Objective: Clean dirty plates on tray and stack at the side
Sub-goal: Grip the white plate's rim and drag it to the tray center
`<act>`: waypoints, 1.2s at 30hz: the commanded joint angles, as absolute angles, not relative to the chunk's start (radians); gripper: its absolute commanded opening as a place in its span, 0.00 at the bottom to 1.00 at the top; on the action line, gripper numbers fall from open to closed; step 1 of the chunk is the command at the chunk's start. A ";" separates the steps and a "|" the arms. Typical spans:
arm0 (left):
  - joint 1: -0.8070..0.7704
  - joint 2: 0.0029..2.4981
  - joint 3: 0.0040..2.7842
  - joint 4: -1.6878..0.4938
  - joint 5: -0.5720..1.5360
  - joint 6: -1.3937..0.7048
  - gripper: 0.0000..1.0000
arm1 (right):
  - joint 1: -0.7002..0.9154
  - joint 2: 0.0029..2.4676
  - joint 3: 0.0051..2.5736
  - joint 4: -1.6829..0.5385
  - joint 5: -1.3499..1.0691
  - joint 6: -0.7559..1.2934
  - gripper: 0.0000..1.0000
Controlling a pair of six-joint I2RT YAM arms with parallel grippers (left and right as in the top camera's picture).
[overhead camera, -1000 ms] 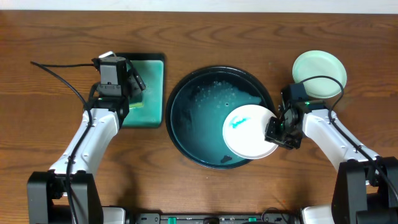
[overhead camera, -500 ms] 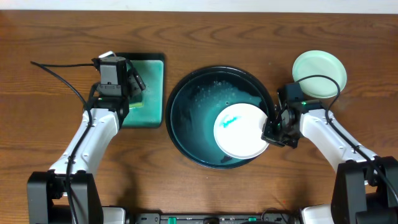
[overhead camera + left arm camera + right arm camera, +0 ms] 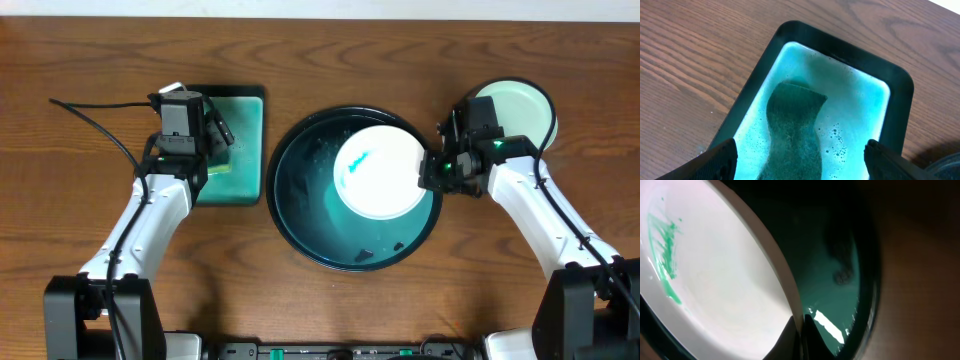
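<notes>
Wood-brown and grained, the surface (image 3: 320, 60) carries a large round black-rimmed tray (image 3: 290, 232) at the centre of the overhead view, its dark teal inside wet and glossy. A small white round plate (image 3: 385, 175) sits over the upper right part of that tray, with a blue-teal smear (image 3: 355, 163) streaked across its upper left. The right pincer (image 3: 430, 170) is clamped tight on the plate's right rim, its two dark fingertips meeting over the edge at the bottom of the right wrist view, where the plate fills the left half of the frame and the tray's shining liquid lies to the right. Whether the plate's underside touches the liquid cannot be told. A pale mint-green plate (image 3: 520, 105) lies on the surface at the upper right of the overhead frame, just beside the tray and partly covered by the right arm. At the left of the frame, a rectangular teal tray (image 3: 247, 140) with a dark rim stands near the round tray but apart from it. The left pincer (image 3: 215, 140) hangs above it with its jaws spread wide and nothing between them. In the left wrist view the two fingertips frame a dark green sponge (image 3: 795, 130) lying in pale, bubbly liquid along the middle of that tray.
</notes>
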State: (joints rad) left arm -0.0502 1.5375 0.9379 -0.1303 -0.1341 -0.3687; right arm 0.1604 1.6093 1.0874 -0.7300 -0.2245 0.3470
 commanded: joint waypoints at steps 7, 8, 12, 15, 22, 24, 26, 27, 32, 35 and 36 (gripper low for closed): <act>-0.049 1.538 0.935 -0.131 -0.144 -0.363 0.81 | 0.181 1.666 1.056 -0.562 -0.260 0.249 0.01; -0.049 1.537 0.935 -0.130 -0.155 -0.341 0.81 | 0.183 1.681 1.047 -0.554 -0.261 0.250 0.01; -0.049 1.537 0.935 -0.131 -0.203 -0.277 0.82 | 0.186 1.752 1.032 -0.529 -0.302 0.249 0.01; -0.049 1.537 0.935 -0.131 -0.203 -0.277 0.81 | 0.189 1.805 1.032 -0.496 -0.388 0.236 0.01; -0.049 1.538 0.935 -0.120 -0.203 -0.278 0.81 | 0.223 1.898 1.032 -0.467 -0.419 0.220 0.01; -0.049 1.537 0.935 -0.115 -0.203 -0.278 0.81 | 0.223 1.916 1.032 -0.461 -0.416 0.220 0.01; -0.049 1.538 0.935 -0.104 -0.203 -0.278 0.82 | 0.223 1.920 1.032 -0.453 -0.416 0.220 0.01; -0.049 1.538 0.935 -0.105 -0.203 -0.278 0.82 | 0.223 1.920 1.032 -0.445 -0.415 0.220 0.01; -0.049 1.538 0.935 -0.108 -0.187 -0.278 0.81 | 0.223 1.920 1.032 -0.403 -0.400 0.220 0.01; -0.049 1.538 0.935 -0.104 -0.184 -0.278 0.82 | 0.224 1.926 1.032 -0.407 -0.355 0.220 0.01; -0.049 1.538 0.935 -0.101 -0.184 -0.285 0.81 | 0.224 1.930 1.032 -0.408 -0.347 0.220 0.01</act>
State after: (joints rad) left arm -0.0505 1.5375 0.9379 -0.1062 -0.1860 -0.2874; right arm 0.2070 1.8805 1.0374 -0.4133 -0.4046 0.2329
